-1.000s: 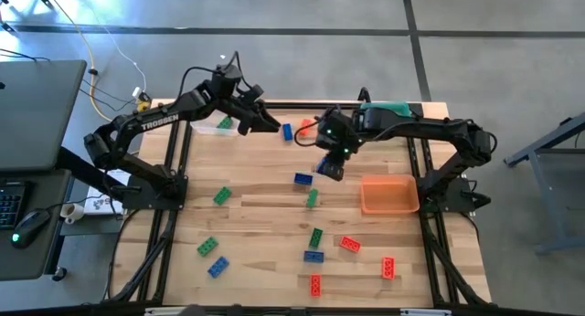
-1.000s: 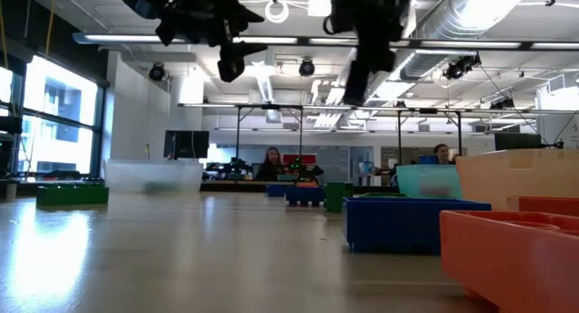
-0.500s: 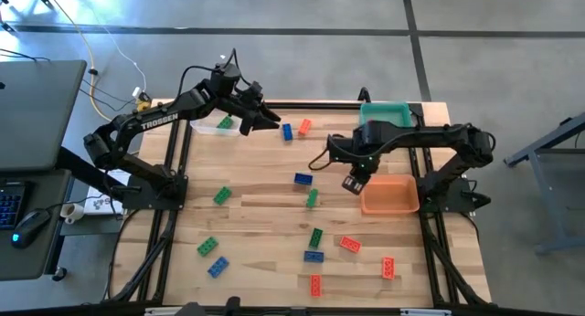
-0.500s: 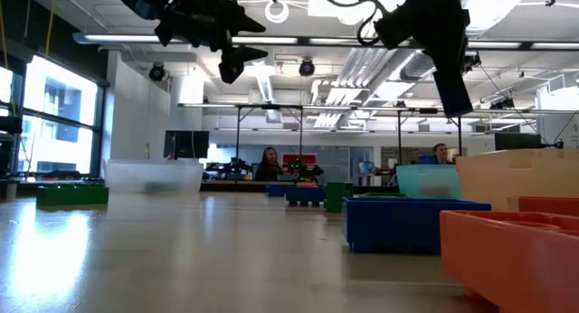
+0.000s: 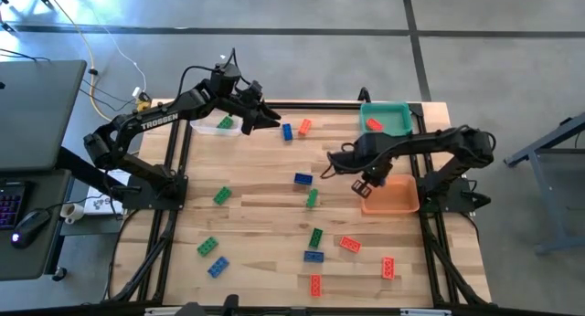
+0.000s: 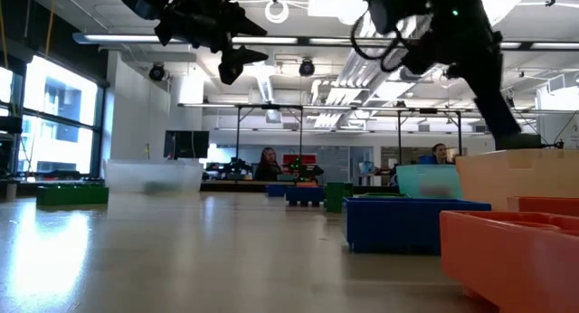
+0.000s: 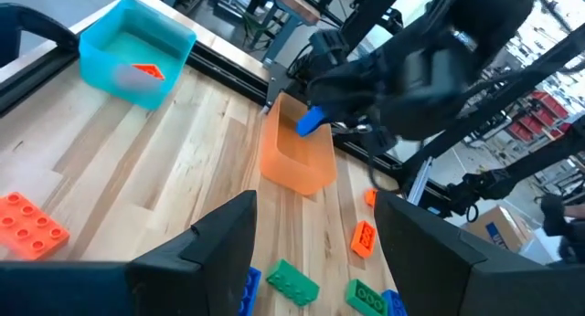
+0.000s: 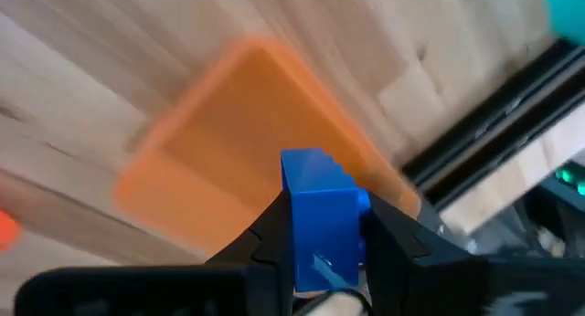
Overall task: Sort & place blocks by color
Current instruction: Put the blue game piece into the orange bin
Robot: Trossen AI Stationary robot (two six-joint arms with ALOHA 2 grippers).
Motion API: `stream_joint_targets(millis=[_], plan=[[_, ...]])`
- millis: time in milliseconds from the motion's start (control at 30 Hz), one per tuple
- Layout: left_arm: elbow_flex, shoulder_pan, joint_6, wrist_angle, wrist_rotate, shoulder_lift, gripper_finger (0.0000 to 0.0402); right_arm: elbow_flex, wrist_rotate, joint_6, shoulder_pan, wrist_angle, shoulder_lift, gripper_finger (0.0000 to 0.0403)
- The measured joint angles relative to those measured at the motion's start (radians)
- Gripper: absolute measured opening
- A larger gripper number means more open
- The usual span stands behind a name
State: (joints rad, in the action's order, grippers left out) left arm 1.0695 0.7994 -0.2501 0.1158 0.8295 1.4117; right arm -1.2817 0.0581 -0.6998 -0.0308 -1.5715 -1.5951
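The right hand (image 5: 369, 183) is closed on a blue block (image 8: 320, 220), gripping it by its two side faces. The block's long axis runs outward from between the fingers (image 8: 398, 238), its free end pointing away from the wrist toward the orange tray (image 5: 390, 196). That tray lies directly below and ahead of the right hand; in the left wrist view the block (image 7: 309, 121) shows against the tray's far rim, clear of the tray floor.

The left hand (image 5: 271, 123) hovers over the bench (image 5: 256, 193) with its fingers (image 7: 215, 243) parted and nothing between them. Just beside it lie a blue block (image 5: 287, 131) and a red block (image 5: 304, 127). The teal tray (image 5: 385, 118), beyond the right hand, holds one red block (image 5: 374, 124). Other red, green and blue blocks lie scattered on the bench, well apart from both hands.
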Motion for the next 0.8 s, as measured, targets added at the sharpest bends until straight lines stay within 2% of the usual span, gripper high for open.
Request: stream_joint_targets(millis=[200, 367, 567, 800], plan=[[0.0, 0.0, -0.003, 0.0, -0.004, 0.0, 0.021, 0.124, -0.098, 0.025, 0.016, 0.001, 0.0, 0.0072], [0.0, 0.0, -0.006, 0.0, -0.004, 0.0, 0.021, 0.187, -0.107, 0.056, 0.027, 0.044, 0.0, 0.0073], [0.0, 0.0, -0.008, 0.0, -0.003, 0.0, 0.021, 0.272, -0.147, 0.104, 0.024, 0.188, 0.0, 0.0075], [0.0, -0.001, -0.008, 0.0, -0.003, 0.0, 0.021, 0.326, -0.173, 0.14, 0.024, 0.215, 0.0, 0.0078]])
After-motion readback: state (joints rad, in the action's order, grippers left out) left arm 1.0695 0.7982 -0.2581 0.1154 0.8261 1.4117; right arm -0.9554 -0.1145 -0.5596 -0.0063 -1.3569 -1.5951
